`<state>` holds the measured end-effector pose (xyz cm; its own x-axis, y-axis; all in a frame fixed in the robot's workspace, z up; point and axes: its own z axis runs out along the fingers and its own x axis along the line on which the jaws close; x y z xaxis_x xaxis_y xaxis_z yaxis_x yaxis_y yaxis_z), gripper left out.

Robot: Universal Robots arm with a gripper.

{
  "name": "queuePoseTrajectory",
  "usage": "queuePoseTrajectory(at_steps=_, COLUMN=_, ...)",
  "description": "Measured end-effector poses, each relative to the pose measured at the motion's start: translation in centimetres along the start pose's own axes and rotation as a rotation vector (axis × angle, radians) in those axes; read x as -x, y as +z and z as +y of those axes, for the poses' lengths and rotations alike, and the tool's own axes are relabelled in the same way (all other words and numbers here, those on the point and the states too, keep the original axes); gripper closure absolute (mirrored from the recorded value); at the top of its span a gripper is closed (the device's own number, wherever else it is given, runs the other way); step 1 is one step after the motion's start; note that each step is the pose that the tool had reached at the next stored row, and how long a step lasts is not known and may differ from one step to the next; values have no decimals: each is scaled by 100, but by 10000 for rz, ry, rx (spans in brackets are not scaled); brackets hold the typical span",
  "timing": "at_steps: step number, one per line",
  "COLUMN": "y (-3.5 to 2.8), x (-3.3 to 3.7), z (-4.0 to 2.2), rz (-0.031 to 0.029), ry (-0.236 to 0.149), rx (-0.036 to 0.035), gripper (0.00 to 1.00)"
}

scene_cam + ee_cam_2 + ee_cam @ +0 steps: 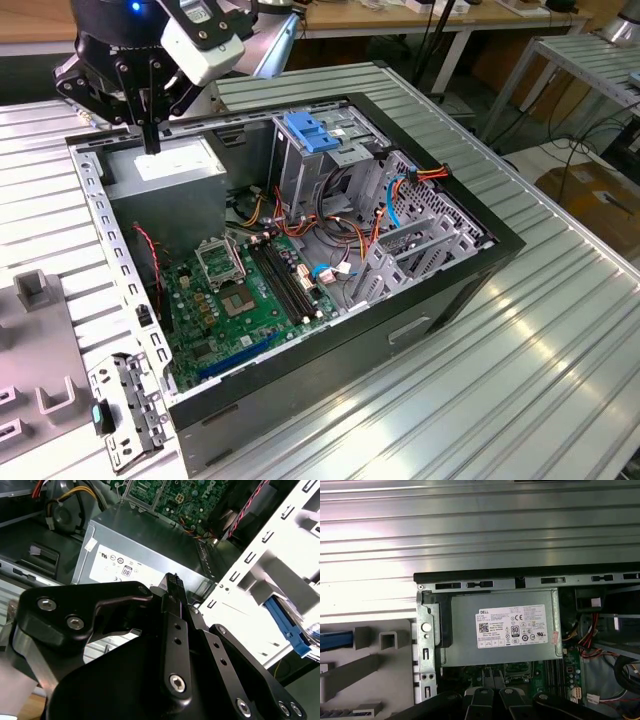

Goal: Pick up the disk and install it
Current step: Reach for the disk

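My gripper [150, 143] hangs over the back left corner of the open computer case [440, 300], fingers pointing down and shut with nothing between them. It hovers just above the grey metal power supply box [165, 165] with its white sticker [512, 626]. In the second wrist view the shut fingertips [173, 578] stand over that box [145, 540]. Of the disk I see a blue plastic rail [286, 622] lying on the light grey fixture [260, 587] outside the case, its body cut off by the picture's edge. A blue strip [335, 640] shows at the same fixture in the first wrist view.
Inside the case lie a green motherboard [240, 300], bundles of coloured cables [330, 230] and a metal drive cage topped by a blue slotted latch plate [315, 135]. A loose metal bracket [125, 410] and grey fixture blocks [30, 288] sit at the exterior view's left. The table is ribbed aluminium [560, 360].
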<state>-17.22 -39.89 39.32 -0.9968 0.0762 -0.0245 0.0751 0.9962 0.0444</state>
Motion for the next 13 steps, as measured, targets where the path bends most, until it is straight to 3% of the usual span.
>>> queuePoseTrajectory(at_steps=13, y=-2, x=-53, z=-4, rz=0, ry=0, rx=0, gripper=89)
